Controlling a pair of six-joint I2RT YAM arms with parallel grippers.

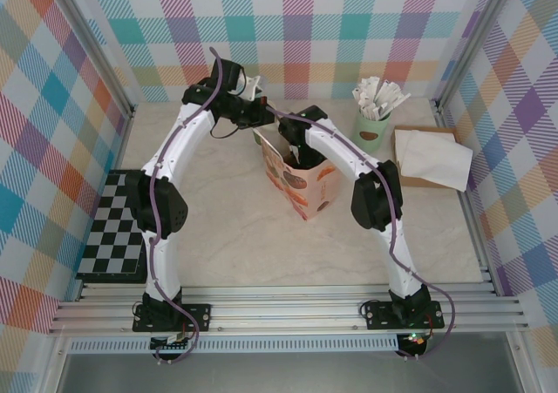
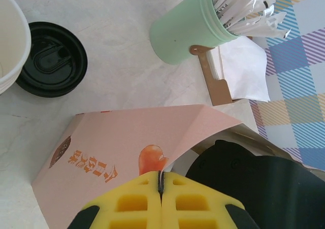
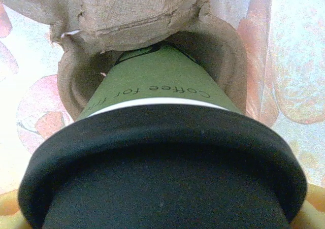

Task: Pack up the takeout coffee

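Note:
The takeout coffee (image 3: 152,84) is an olive-green cup with a cream rim and a black lid (image 3: 162,158). It stands inside the pink paper bag (image 1: 301,184), its base in a pocket of a brown pulp cup carrier (image 3: 122,15). My right gripper (image 3: 162,211) reaches down into the bag and is shut on the cup at the lid; yellow fingertips (image 3: 316,209) show at both sides. My left gripper (image 2: 161,181) is shut on the bag's top edge (image 2: 203,122), holding the mouth open. In the top view the left gripper (image 1: 260,121) sits at the bag's far rim.
A loose black lid (image 2: 51,59) lies on the table beside a stack of lidless cups (image 2: 7,41). A mint-green mug of white sachets (image 1: 373,125) and a brown holder of napkins (image 1: 432,156) stand at the back right. A checkerboard mat (image 1: 109,227) lies at the left.

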